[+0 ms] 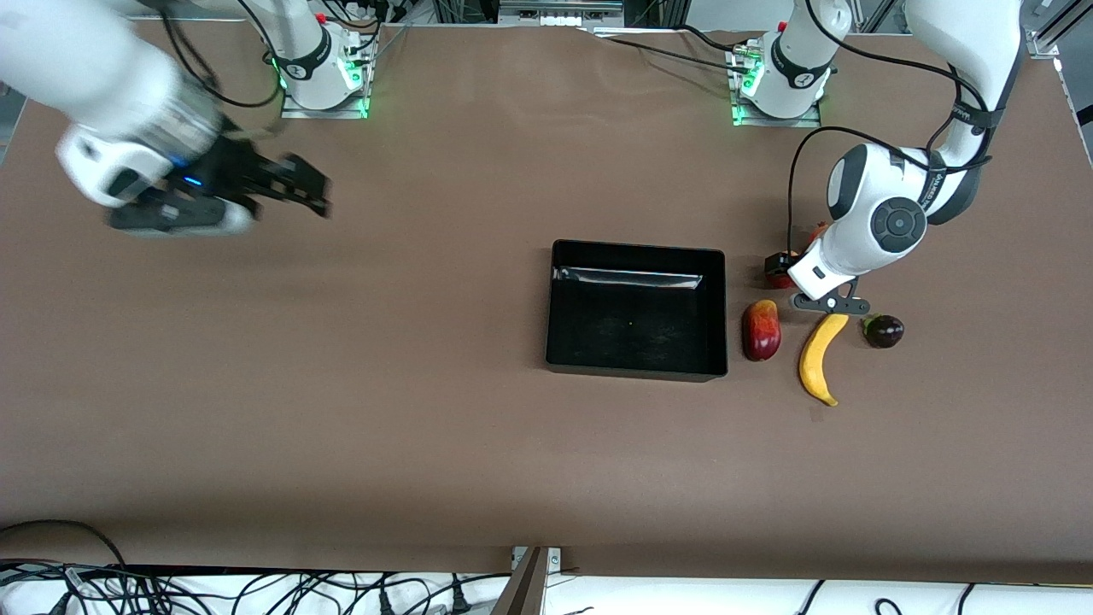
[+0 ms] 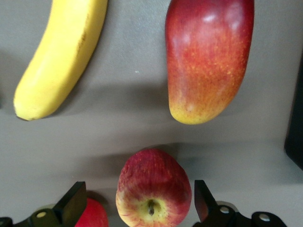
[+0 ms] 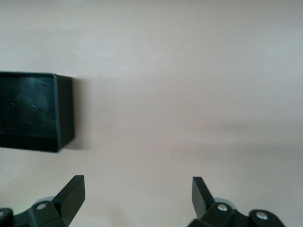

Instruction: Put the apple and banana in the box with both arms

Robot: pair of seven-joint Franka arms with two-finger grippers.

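Front view showed a brown bench (image 1: 341, 410) with cables along its near edge. Nearest lay the banana (image 1: 821, 357), with a mango (image 1: 761, 330) between it and the box (image 1: 636, 369), and a dark fruit (image 1: 883, 330) toward the left arm's end. Farther off, the left gripper (image 2: 135, 203) stood with jaws wide around the apple (image 2: 154, 195), not closed on it. The right gripper (image 1: 295, 186) hung over bare bench, jaws spread, holding nothing. Both arm bases stood farthest.
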